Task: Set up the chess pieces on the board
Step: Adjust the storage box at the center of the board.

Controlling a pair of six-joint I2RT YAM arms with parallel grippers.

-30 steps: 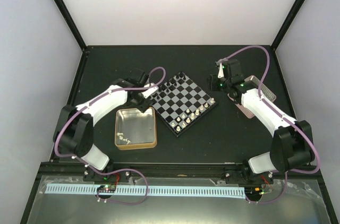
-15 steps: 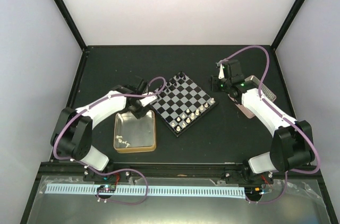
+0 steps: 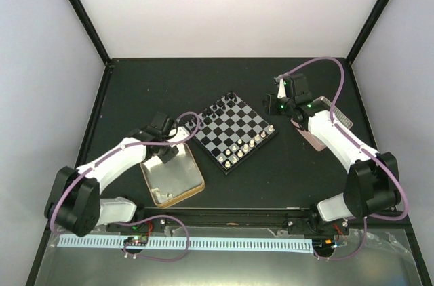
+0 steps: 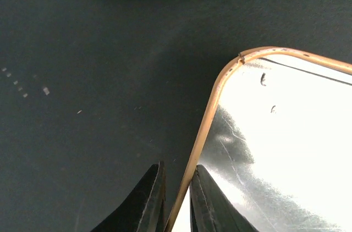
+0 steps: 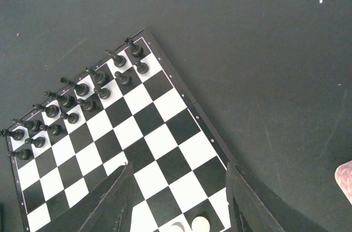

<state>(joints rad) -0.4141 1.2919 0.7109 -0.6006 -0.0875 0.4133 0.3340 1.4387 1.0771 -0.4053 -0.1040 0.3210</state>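
Board (image 3: 234, 131) on black tabletop (image 3: 169, 83) (white walls (image 3: 224, 8))

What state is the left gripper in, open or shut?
Shut on the tin: the left wrist view shows the left gripper pinching its gold rim.

The left arm (image 3: 119, 157) has drawn back from the board (image 3: 234, 131) toward the near left. The left fingers (image 4: 147, 202), wide apart before, now pinch the gold rim of the tin (image 3: 173, 179). The tin has swung with them and lies skewed on the counter (image 3: 271, 177), no longer square to its near edge.
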